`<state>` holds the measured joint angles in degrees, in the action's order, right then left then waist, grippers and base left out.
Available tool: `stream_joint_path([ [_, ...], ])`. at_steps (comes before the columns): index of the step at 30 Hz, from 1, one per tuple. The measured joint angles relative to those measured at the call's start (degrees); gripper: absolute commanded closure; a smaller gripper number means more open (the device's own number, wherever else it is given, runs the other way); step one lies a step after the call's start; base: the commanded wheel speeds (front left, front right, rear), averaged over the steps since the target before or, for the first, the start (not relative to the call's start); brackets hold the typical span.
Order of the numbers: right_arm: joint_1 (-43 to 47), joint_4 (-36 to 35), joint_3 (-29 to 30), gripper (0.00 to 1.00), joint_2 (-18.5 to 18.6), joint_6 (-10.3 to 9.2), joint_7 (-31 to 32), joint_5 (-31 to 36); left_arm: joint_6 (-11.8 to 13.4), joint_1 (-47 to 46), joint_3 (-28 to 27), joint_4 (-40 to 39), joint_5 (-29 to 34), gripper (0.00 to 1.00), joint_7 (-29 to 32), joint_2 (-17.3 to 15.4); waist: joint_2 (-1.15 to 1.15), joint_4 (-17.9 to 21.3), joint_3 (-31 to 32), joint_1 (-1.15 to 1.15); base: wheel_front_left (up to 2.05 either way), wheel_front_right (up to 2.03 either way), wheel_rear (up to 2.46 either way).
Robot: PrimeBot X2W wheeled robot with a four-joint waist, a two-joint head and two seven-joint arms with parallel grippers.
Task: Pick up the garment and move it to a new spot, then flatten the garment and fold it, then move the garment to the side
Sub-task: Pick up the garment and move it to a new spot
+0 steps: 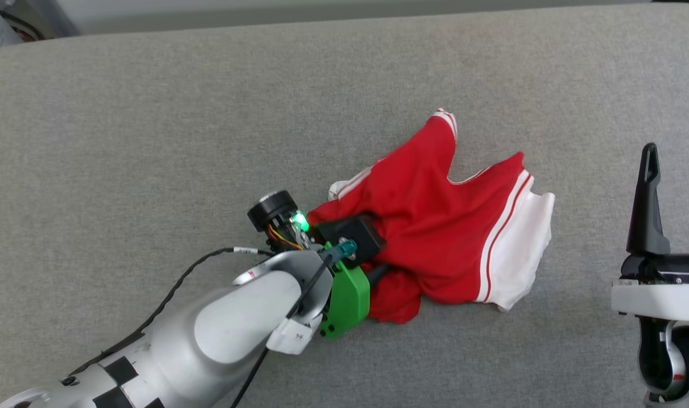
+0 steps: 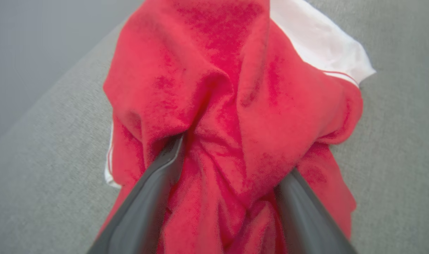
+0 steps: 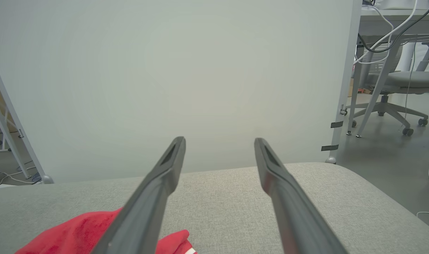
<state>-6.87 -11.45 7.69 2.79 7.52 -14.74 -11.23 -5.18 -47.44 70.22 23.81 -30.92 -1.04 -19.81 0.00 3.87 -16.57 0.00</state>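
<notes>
The garment point(image 1: 435, 226) lies crumpled right of centre on the grey padded surface point(image 1: 151, 113). The left gripper point(image 2: 232, 158), fingers spread, sits sunk in its near-left folds, probably releasing or regrasping. The right gripper point(image 3: 219, 141), likewise spread, hovers well to the right, apparently kept clear.

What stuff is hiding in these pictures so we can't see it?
- Left fingertips: left wrist view, buried under folds of the shirt.
- Shirt's front: head view, crumpled up, and the left arm covers one end.
- Right gripper: head view, one finger cut off by the right edge.
- Shirt, right wrist view: cut off by the bottom edge, partly behind a finger.
</notes>
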Motion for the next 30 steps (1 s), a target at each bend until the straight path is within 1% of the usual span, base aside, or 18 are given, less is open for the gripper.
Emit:
stream_joint_path([
  [3, 1.2, 0.3, 0.1, 0.00, 0.0, 0.00, 0.0, 0.3, 3.6, 0.2, -2.7, -0.5, 0.2, 0.00, -5.7, 0.1, 0.00, -0.6, 1.6, 0.00, 0.00, 0.00, 0.00],
  [5, 2.0, 0.4, 0.1, 0.00, 0.0, 0.00, 0.0, 0.5, 6.1, 0.7, -4.3, -1.7, 0.2, 0.00, -8.4, -0.2, 0.00, -1.0, 2.6, 0.00, 0.00, 0.00, 0.00],
  [8, 3.0, 0.5, 0.2, 0.00, 0.0, 0.00, 0.0, 1.0, 10.2, 3.1, -7.2, -4.8, 0.0, 0.00, -11.2, -1.8, 0.00, -1.9, 4.3, 0.00, 0.00, 0.00, 0.00],
  [11, 3.7, 0.5, 0.4, 0.00, 0.0, 0.00, 0.0, 1.4, 14.6, 5.7, -10.1, -8.2, 0.1, 0.00, -12.7, -4.3, 0.00, -3.0, 5.5, 0.00, 0.00, 0.00, 0.00],
  [14, 4.3, 0.5, 0.5, 0.00, 0.0, 0.00, 0.0, 1.6, 18.3, 8.9, -13.9, -11.7, -0.3, 0.00, -13.3, -6.2, 0.00, -4.1, 6.5, 0.00, 0.00, 0.00, 0.00],
  [18, 4.7, 0.6, 0.5, 0.00, 0.0, 0.00, 0.0, 2.0, 22.8, 13.7, -19.0, -15.8, 0.5, 0.00, -13.6, -8.1, 0.00, -5.2, 7.6, 0.00, 0.00, 0.00, 0.00],
  [21, 5.0, 0.6, 0.3, 0.00, 0.0, 0.00, 0.0, 2.1, 25.9, 18.5, -25.1, -19.0, 1.4, 0.00, -13.6, -8.6, 0.00, -5.8, 8.3, 0.00, 0.00, 0.00, 0.00],
  [24, 5.6, 0.8, 0.0, 0.00, 0.0, 0.00, 0.0, 2.5, 27.9, 23.4, -30.7, -20.8, 4.1, 0.00, -13.6, -8.6, 0.00, -6.0, 8.8, 0.00, 0.00, 0.00, 0.00],
  [26, 5.8, 1.1, -0.1, 0.00, 0.0, 0.00, 0.0, 2.8, 28.6, 26.8, -34.4, -21.7, 5.3, 0.00, -13.6, -8.2, 0.00, -6.0, 9.0, 0.00, 0.00, 0.00, 0.00],
  [28, 6.0, 1.7, -0.4, 0.00, 0.0, 0.00, 0.0, 3.1, 28.8, 30.3, -38.0, -22.2, 7.4, 0.00, -13.6, -7.4, 0.00, -6.0, 9.2, 0.00, 0.00, 0.00, 0.00],
  [30, 6.5, 2.3, -0.8, 0.00, 0.0, 0.00, 0.0, 3.7, 28.6, 33.3, -40.4, -22.1, 8.9, 0.00, -13.6, -6.3, 0.00, -6.0, 9.4, 0.00, 0.00, 0.00, 0.00],
])
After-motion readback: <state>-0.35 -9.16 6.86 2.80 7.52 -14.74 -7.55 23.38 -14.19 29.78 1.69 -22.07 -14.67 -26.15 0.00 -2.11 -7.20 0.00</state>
